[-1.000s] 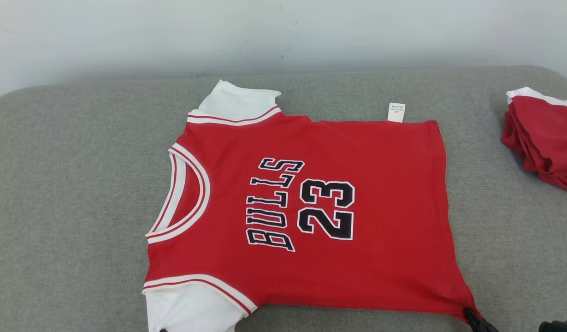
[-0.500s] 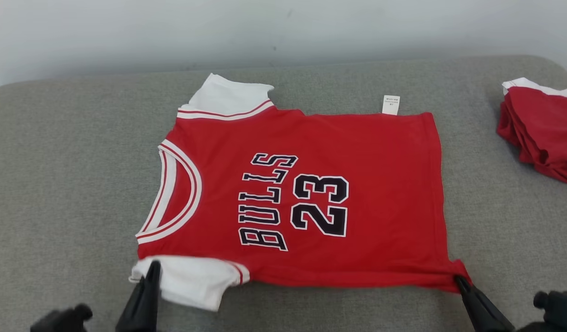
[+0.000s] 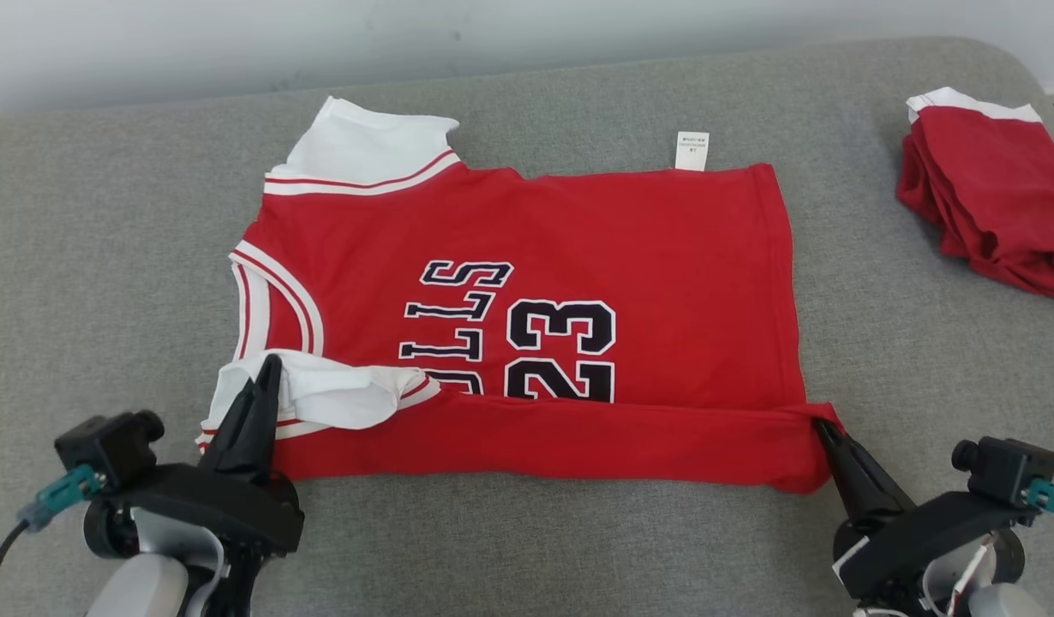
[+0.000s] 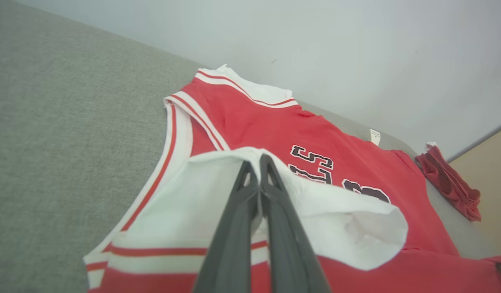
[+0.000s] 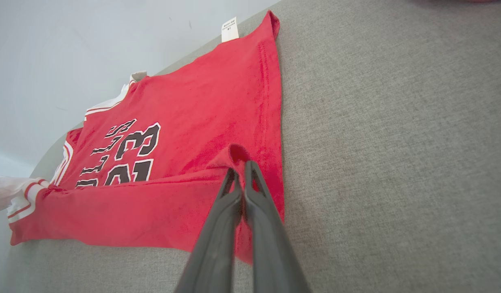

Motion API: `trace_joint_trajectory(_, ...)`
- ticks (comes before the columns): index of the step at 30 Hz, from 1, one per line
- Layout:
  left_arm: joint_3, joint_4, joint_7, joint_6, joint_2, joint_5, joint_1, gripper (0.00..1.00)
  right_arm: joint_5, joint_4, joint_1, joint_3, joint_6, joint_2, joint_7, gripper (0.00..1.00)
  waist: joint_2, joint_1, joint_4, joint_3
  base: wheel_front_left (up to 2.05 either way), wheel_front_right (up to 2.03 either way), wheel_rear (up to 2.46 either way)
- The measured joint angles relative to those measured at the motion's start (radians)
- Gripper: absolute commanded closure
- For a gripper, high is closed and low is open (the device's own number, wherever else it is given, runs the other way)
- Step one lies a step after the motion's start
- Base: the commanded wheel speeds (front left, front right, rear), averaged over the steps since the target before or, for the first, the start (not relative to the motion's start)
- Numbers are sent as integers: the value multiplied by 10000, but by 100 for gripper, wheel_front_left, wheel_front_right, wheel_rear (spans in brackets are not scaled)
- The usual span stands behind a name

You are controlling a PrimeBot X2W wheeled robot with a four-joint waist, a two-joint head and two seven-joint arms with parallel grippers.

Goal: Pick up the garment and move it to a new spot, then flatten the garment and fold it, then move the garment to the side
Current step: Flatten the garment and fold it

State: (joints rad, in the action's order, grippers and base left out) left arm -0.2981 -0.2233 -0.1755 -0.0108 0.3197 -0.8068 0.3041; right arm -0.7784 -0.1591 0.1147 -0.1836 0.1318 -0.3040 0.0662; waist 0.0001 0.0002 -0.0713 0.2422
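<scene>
The garment (image 3: pixel 527 248) is a red jersey with white sleeves and "BULLS 23" in black, spread on the grey cushion with its collar to the left. Its near edge is lifted and folded over toward the far side, covering part of the lettering. My left gripper (image 3: pixel 270 364) is shut on the near white sleeve (image 4: pixel 185 203), which it holds over the red front. My right gripper (image 3: pixel 823 428) is shut on the near hem corner (image 5: pixel 238 152). In the right wrist view the jersey (image 5: pixel 185 122) stretches away to the left.
A second red and white garment (image 3: pixel 990 197) lies bunched at the cushion's far right. A pale wall runs behind the grey cushion (image 3: pixel 98 257). Bare cushion lies left and right of the jersey and along the near edge.
Both grippers have carried the jersey's near edge toward the far side, so the fold now hides the lower part of the lettering. The head camera has tilted down, bringing both grippers into view.
</scene>
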Motion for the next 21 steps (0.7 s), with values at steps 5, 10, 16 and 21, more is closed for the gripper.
trace_joint_trajectory(5, -130, -1208, -130, -182, -2, 245, 674, 22, 107, -454, 523, -366, 0, 31, -362, 48, 0, 0, -108, 75, 0, 0, 0)
trace_joint_trajectory(10, -155, -1804, -458, -337, -140, 368, 825, 0, 355, -732, 554, -700, 0, -159, -915, 0, 0, 0, -78, -99, 0, 0, 0)
trace_joint_trajectory(16, -79, -1914, -715, -426, -207, 548, 286, 0, 759, -851, -243, -702, 0, -431, -1333, 0, -1, -1, 155, -423, 0, 0, 0)
trace_joint_trajectory(21, -58, -1768, -796, -336, -44, 756, -482, 0, 930, -878, -543, -568, 0, -399, -1386, 0, -1, -3, 354, -575, 0, 0, 0)
